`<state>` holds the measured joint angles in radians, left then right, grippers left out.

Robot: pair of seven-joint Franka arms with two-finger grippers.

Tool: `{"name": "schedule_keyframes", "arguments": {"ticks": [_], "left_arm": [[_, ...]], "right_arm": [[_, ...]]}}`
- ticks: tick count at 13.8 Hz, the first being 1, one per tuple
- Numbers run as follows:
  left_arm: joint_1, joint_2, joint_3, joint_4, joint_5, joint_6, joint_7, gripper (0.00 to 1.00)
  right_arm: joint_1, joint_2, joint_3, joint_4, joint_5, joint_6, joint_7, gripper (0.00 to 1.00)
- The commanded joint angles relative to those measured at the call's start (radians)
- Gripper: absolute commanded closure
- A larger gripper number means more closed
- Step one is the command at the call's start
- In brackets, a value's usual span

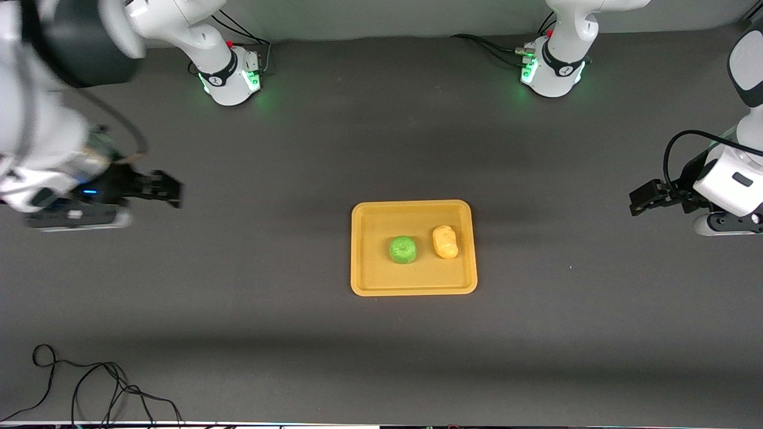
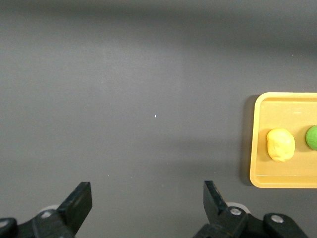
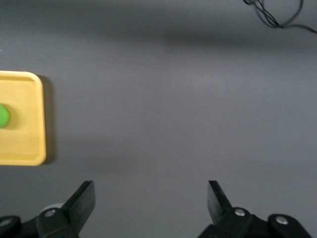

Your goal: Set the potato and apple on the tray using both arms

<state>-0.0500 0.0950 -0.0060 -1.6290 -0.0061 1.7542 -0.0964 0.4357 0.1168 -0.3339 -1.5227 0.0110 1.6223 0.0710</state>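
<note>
The orange-yellow tray lies mid-table. On it sit the green apple and beside it the yellow potato, toward the left arm's end. My left gripper is open and empty over bare table, well clear of the tray at the left arm's end. My right gripper is open and empty over bare table at the right arm's end. The left wrist view shows the tray, potato and apple past open fingers. The right wrist view shows the tray's corner and the apple's edge.
Loose black cable lies on the table at the right arm's end, near the front camera; it also shows in the right wrist view. The two arm bases stand farthest from the camera.
</note>
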Motion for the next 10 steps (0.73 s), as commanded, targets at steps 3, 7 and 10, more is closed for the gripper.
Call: {"name": "schedule_keyframes", "arguments": {"ticks": [3, 7, 10], "left_arm": [[-0.008, 0.002, 0.004, 0.005, -0.005, -0.012, -0.006, 0.00], [0.002, -0.004, 0.004, -0.034, -0.003, 0.019, 0.036, 0.00], [0.006, -0.024, 0.007, -0.037, -0.003, 0.005, 0.075, 0.00]], "right_arm": [[-0.335, -0.066, 0.228, -0.071, 0.018, 0.036, -0.096, 0.00], [-0.554, -0.077, 0.409, -0.070, 0.006, 0.024, -0.096, 0.00], [-0.551, -0.077, 0.406, -0.054, -0.017, 0.002, -0.089, 0.00]]}}
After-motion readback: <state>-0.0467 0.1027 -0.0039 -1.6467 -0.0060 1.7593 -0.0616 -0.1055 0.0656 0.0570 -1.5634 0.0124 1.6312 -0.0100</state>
